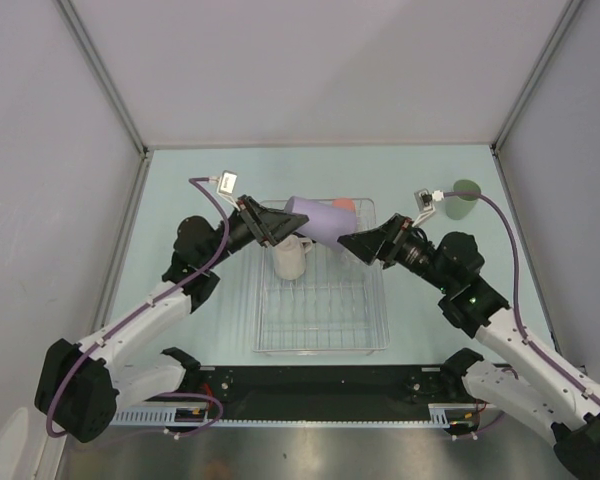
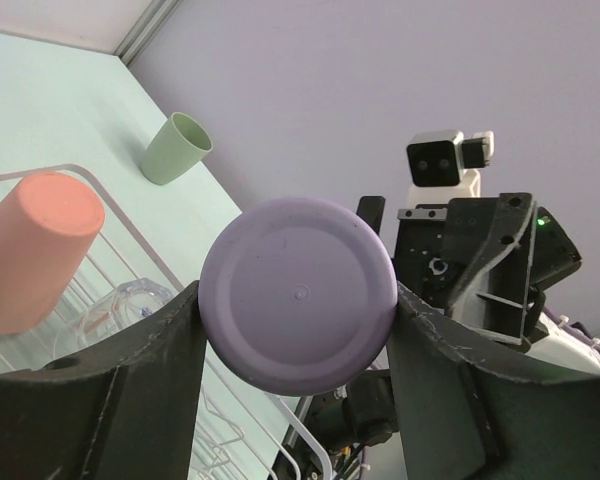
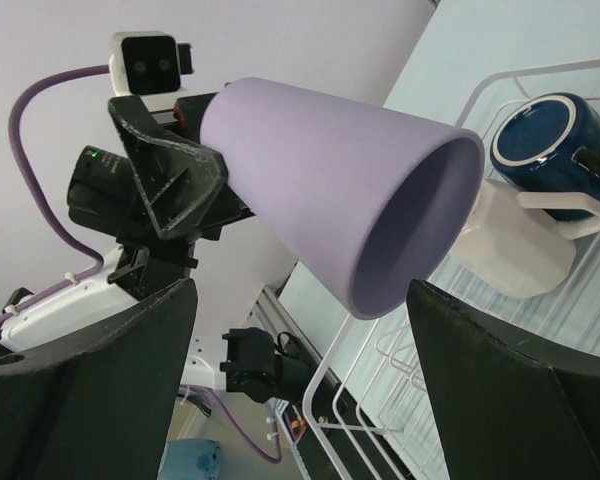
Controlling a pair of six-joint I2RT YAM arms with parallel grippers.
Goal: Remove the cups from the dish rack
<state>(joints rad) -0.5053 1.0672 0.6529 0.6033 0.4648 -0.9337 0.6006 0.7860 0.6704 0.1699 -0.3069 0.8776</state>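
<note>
My left gripper (image 1: 272, 226) is shut on the base end of the lavender cup (image 1: 320, 219) and holds it on its side above the dish rack (image 1: 322, 345). In the left wrist view the cup's base (image 2: 297, 292) sits between my fingers. My right gripper (image 1: 352, 246) is open, its fingers at either side of the cup's open mouth (image 3: 420, 230), apart from it. In the rack are the cream mug (image 1: 289, 258), the dark blue mug (image 3: 546, 140), the salmon cup (image 2: 35, 252) and the clear glass (image 2: 115, 312). The sage green cup (image 1: 464, 199) stands on the table at the far right.
Grey walls close in the pale green table (image 1: 190, 170) on three sides. The rack's near half holds only its wire grid (image 1: 320, 310). The arm bases and a black rail (image 1: 320, 385) line the near edge.
</note>
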